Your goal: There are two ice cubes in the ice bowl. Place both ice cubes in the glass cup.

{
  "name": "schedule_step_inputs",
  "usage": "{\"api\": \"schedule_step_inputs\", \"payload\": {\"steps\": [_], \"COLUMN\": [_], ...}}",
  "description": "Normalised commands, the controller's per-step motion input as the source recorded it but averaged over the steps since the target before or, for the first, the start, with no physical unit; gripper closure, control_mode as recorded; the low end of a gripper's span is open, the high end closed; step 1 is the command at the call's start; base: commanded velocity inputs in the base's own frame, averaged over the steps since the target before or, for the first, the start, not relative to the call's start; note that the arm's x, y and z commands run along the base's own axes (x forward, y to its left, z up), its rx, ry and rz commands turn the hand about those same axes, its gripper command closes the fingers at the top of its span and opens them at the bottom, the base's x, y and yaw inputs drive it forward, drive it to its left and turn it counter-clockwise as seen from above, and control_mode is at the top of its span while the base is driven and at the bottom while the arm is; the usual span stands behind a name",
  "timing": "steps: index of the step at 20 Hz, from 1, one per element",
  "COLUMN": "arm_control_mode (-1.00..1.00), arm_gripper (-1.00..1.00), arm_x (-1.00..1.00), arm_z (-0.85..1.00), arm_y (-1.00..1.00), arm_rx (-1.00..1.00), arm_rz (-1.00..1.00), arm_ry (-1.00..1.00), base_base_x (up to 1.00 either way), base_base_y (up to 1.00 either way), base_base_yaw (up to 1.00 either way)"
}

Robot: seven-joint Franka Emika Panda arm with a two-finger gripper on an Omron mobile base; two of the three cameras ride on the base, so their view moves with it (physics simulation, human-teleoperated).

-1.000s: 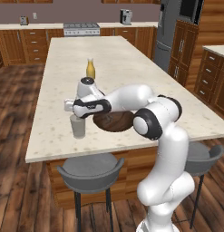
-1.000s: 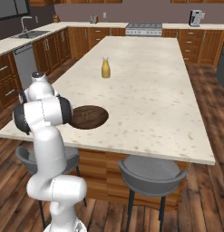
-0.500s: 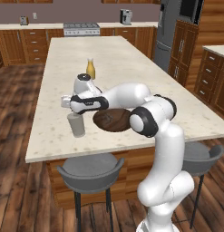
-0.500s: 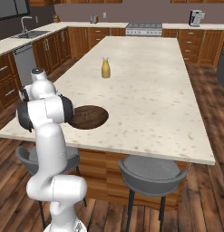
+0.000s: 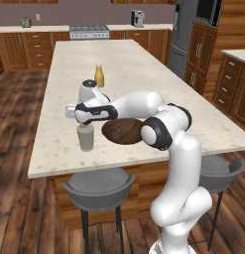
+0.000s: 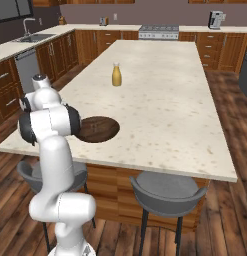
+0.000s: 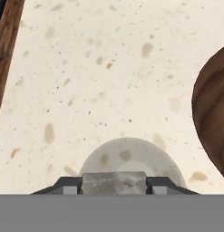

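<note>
Directly above glass cup [image 7: 129, 164], gripper [image 7: 114, 183] pinches ice cube [image 7: 114, 182]; off-centre release could bounce it toward ice bowl [image 7: 213, 113] at 3 o'clock.

A long island [image 5: 144, 64] with a pale speckled stone top and wooden sides stands in the middle of the kitchen. Two grey stools [image 5: 100, 187] are tucked under its near edge. The floor [image 5: 15, 149] is dark wood planks. Wooden cabinets [image 5: 25, 49] line the far wall, with a steel range [image 5: 89, 32] among them, a sink [image 6: 32, 37] at one side and a dark fridge [image 5: 186, 34] at the other.
</note>
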Motion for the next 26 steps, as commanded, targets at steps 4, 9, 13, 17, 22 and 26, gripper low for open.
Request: {"api": "schedule_step_inputs", "payload": {"steps": [4,9,13,17,22,26], "arm_control_mode": [-1.0,-1.0,-1.0,-1.0,-1.0,-1.0], "arm_gripper": [1.0,1.0,1.0,1.0,-1.0,-1.0], "arm_x": [0.02,0.0,0.01,0.2,0.23,0.29], "arm_z": [-0.19,-0.24,-0.07,0.0,-0.03,0.0], "arm_y": [0.0,0.0,0.0,0.0,0.0,0.0], "arm_rx": [0.0,0.0,0.0,0.0,0.0,0.0], "arm_rz": [0.0,0.0,0.0,0.0,0.0,0.0], "arm_ry": [0.0,0.0,0.0,0.0,0.0,0.0], "base_base_x": [0.0,0.0,0.0,0.0,0.0,0.0], "base_base_y": [0.0,0.0,0.0,0.0,0.0,0.0], "base_base_yaw": [0.0,0.0,0.0,0.0,0.0,0.0]}}
